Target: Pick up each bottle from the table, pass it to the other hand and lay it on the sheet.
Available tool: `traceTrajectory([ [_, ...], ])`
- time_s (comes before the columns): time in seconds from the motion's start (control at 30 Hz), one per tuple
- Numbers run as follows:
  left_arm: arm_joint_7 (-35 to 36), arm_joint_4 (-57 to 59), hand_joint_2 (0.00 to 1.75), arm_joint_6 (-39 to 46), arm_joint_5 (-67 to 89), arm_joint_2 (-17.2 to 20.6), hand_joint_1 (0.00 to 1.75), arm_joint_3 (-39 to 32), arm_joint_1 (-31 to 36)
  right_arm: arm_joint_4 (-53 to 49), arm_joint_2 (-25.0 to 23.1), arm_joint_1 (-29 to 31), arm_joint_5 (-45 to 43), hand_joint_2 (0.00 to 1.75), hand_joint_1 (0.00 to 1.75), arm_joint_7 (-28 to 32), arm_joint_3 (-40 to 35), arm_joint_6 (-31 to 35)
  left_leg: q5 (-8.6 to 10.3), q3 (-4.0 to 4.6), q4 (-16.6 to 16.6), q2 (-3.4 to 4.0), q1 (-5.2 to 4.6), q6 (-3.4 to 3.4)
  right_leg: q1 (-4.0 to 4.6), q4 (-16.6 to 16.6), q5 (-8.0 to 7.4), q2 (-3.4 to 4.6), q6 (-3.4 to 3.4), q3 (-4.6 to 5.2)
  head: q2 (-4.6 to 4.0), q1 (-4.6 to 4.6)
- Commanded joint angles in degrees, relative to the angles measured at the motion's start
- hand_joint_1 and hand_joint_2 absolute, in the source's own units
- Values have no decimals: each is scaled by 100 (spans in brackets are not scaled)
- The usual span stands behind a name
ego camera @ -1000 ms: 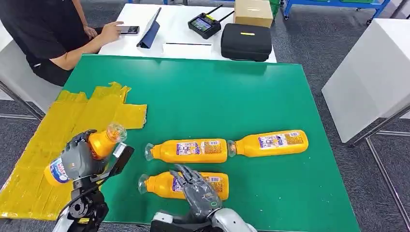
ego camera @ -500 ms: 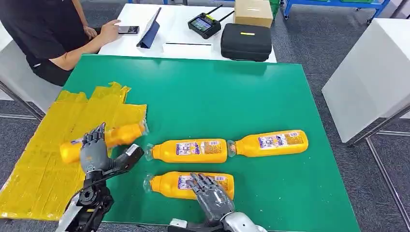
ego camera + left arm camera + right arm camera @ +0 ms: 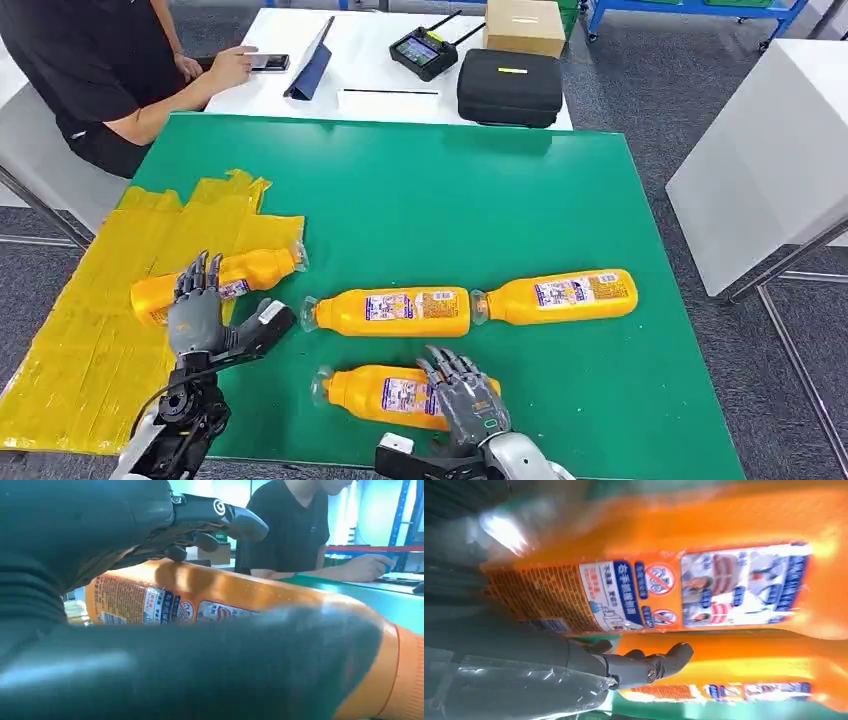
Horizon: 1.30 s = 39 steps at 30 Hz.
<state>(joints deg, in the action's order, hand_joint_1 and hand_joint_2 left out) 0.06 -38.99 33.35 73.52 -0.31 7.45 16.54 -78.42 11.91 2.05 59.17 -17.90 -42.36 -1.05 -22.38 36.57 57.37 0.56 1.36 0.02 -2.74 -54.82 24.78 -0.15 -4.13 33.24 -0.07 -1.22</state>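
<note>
One orange bottle [image 3: 245, 272] lies on its side on the yellow sheet [image 3: 80, 350] at the table's left edge. My left hand [image 3: 198, 305] is just in front of it, fingers spread and straight; up close the bottle [image 3: 200, 595] sits between thumb and fingers [image 3: 220, 515], ungripped. Three more orange bottles lie on the green table [image 3: 450, 200]: the nearest [image 3: 380, 393], a middle one [image 3: 390, 312] and a right one [image 3: 560, 295]. My right hand [image 3: 467, 400] rests with spread fingers on the nearest bottle's base end. Its label [image 3: 704, 580] looms beside a straight finger [image 3: 649, 665].
A person sits at the far left by a white table [image 3: 360, 70] holding a phone [image 3: 268, 62], a tablet, a remote controller [image 3: 424, 48], a black case [image 3: 510, 85] and a cardboard box [image 3: 523, 25]. Another white table [image 3: 770, 150] stands to the right.
My left hand lowered its bottle onto the sheet and spread its fingers off it. My right hand drew nearer and to the right, and the nearest bottle shifted slightly right under it.
</note>
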Motion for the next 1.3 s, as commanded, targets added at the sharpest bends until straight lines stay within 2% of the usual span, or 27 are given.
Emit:
traceTrajectory([
  [0.03,-847,-3,0,-75,-1363,23,0,12,144,907,-106,136,19,175,0,-53,64,357,-6,-25,-5,-10,2,5,6,6,7,-8,31,-27,0,0],
  [0.17,-1218,-747,0,-360,-2373,72,0,181,-127,1013,-50,129,26,175,0,-142,59,197,-6,-19,-3,-2,2,5,6,6,4,2,25,-19,0,0],
  [0.33,-1507,-1117,0,-730,-3346,96,0,358,-62,1577,-167,242,-82,175,0,-230,-48,-399,-9,-32,-1,-11,4,6,9,3,9,-6,39,-32,0,-2],
  [0.4,-1495,-1130,0,-748,-3360,89,0,383,-37,1680,-180,234,-77,175,0,-234,-67,-378,-4,-37,-4,-19,5,7,10,8,7,-15,38,-38,0,-2],
  [0.43,-1590,-1169,0,-798,-3577,66,0,345,-51,1807,-213,273,-87,175,19,-224,-84,-422,-3,-42,-4,-14,8,5,11,10,5,-11,27,-32,0,2],
  [0.47,-1727,-1210,0,-892,-3890,67,0,347,-48,1932,-235,295,-108,175,175,-193,-118,-512,-7,-51,0,-9,6,5,11,5,6,-4,34,-25,0,0],
  [0.5,-1759,-1240,0,-925,-4022,80,0,377,-38,2019,-259,306,-134,175,175,-182,-122,-545,-11,-60,-2,-10,8,-3,10,8,8,-4,25,-6,0,-2],
  [0.57,-1862,-1527,0,-984,-4499,96,0,312,-123,2226,-326,296,-157,175,175,-166,-161,-513,-10,-72,-6,-7,8,-3,12,11,15,-6,56,-6,0,0],
  [0.83,-1950,-1766,0,-757,-5046,218,0,208,-223,2326,-232,296,-362,175,175,-96,-293,-689,-43,-149,-13,36,29,-23,34,19,20,32,53,-57,0,0],
  [0.93,-2128,-1614,0,-977,-5562,181,0,157,-123,2388,-305,308,-793,175,175,250,-134,-660,-38,-160,-18,24,31,-23,35,22,18,21,58,-69,0,0],
  [1.03,-2210,-1725,0,-1452,-6191,177,0,96,-196,1933,-319,228,-1793,175,175,1036,313,-448,-33,-165,-16,28,38,-26,40,20,11,27,63,-72,0,2],
  [1.07,-2119,-1813,175,-1957,-6773,157,0,-9,-272,1465,-323,110,-2915,175,175,1793,713,-598,-29,-159,-17,32,37,-26,40,18,6,30,69,-62,0,2],
  [1.1,-2131,-1885,175,-2227,-7114,153,0,-58,-338,1069,-264,53,-3435,175,175,2057,847,-704,-40,-174,-7,58,44,-29,47,12,8,54,65,-70,0,2],
  [1.13,-2137,-1908,175,-2260,-7160,186,0,-26,-373,869,-180,69,-3546,175,175,1978,839,-784,-36,-156,-8,65,40,-28,45,8,0,59,72,-46,0,2],
  [1.17,-2116,-2047,175,-2809,-7825,204,0,-107,-524,428,-116,21,-4300,175,175,2309,1019,-847,-57,-180,0,91,42,-29,47,2,8,75,69,-64,0,2],
  [1.2,-2177,-2187,175,-3186,-8275,237,0,-145,-673,170,-48,42,-4586,175,175,2522,1059,-784,-52,-170,-7,94,41,-27,47,6,0,79,77,-50,0,4],
  [1.23,-2193,-2249,175,-3187,-8334,281,0,-102,-748,69,5,80,-4685,175,175,2444,1037,-798,-80,-217,2,113,40,-31,44,-4,17,100,67,-92,0,0],
  [1.27,-2202,-2288,175,-3181,-8366,306,0,-77,-786,29,35,86,-4721,175,175,2406,1012,-803,-69,-186,-6,110,32,-28,38,-4,10,96,79,-63,0,0],
  [1.3,-2202,-2288,175,-3181,-8366,306,0,-77,-786,29,35,86,-4721,175,175,2406,1012,-803,-85,-233,-3,103,40,-30,44,0,27,94,66,-122,0,0],
])
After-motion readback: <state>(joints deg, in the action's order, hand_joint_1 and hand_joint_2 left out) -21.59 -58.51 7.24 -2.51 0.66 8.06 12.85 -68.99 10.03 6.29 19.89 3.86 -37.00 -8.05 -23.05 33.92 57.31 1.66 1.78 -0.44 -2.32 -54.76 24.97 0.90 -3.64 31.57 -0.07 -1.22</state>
